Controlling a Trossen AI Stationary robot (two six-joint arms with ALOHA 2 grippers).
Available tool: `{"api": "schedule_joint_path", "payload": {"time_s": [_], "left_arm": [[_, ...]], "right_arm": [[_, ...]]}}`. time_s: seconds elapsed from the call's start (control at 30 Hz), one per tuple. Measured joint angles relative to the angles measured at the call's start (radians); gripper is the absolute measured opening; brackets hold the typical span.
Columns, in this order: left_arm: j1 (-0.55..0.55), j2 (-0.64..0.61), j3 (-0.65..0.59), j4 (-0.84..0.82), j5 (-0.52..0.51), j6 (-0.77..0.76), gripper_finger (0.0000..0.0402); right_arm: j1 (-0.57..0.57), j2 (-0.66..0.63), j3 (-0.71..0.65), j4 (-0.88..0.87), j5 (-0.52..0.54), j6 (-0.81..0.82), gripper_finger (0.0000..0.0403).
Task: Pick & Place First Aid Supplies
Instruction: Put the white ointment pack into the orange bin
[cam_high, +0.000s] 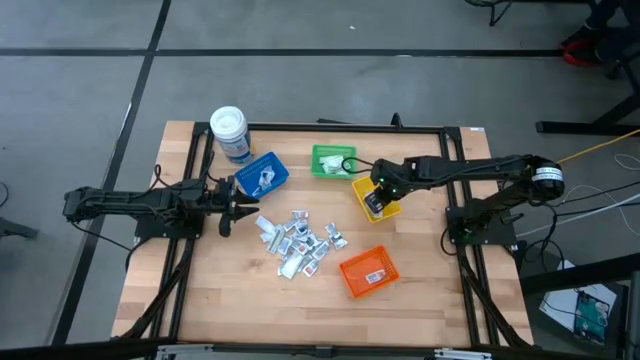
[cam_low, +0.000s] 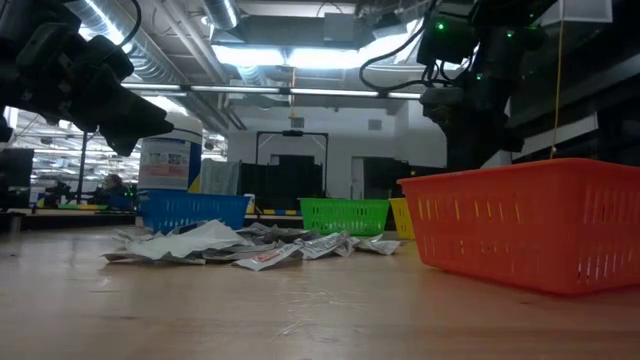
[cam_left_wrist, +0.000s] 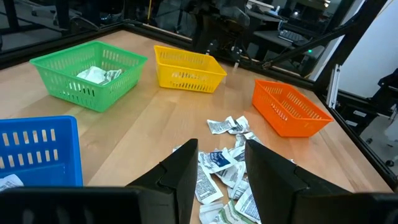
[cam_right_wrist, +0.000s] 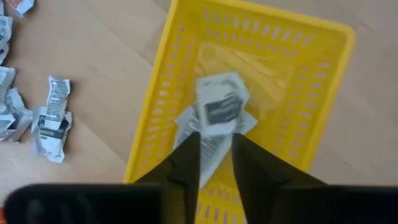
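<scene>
The first aid supplies (cam_high: 300, 243) are small white and silvery packets lying in a loose pile mid-table, also seen in the left wrist view (cam_left_wrist: 227, 168). My right gripper (cam_high: 375, 200) points steeply down into the yellow bin (cam_right_wrist: 155, 112). Its fingers (cam_right_wrist: 216, 144) are a little apart, with nothing pinched between them. A crumpled white packet with a dark panel (cam_right_wrist: 221, 107) lies in the bin just past the fingertips, on top of another packet (cam_right_wrist: 186, 121). My left gripper (cam_high: 232, 208) waits open at the table's left, level, pointing at the pile.
A green bin (cam_high: 333, 161) holding white packets stands at the back. A blue bin (cam_high: 262, 174) and a white-lidded jar (cam_high: 229, 130) are at the back left. An orange bin (cam_high: 368, 272) sits near the front right. Bare wood lies in front of the pile.
</scene>
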Motion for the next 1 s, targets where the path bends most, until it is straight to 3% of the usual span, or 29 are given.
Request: {"api": "schedule_joint_path", "payload": {"time_s": [0.23,0.4,0.7,1.0], "left_arm": [[0.0,0.0,0.0,0.0,0.0,0.0,0.0127],[0.0,0.0,0.0,0.0,0.0,0.0,0.0127],[0.0,0.0,0.0,0.0,0.0,0.0,0.0127],[0.0,0.0,0.0,0.0,0.0,0.0,0.0127]], "right_arm": [[0.017,0.0,0.003,0.015,-0.018,-0.086,0.0182],[0.057,0.0,0.034,0.033,-0.036,-0.191,0.0219],[0.158,0.0,0.053,0.188,-0.035,-0.344,0.0232],[0.24,0.06,0.054,0.376,-0.037,-0.835,0.0232]]}}
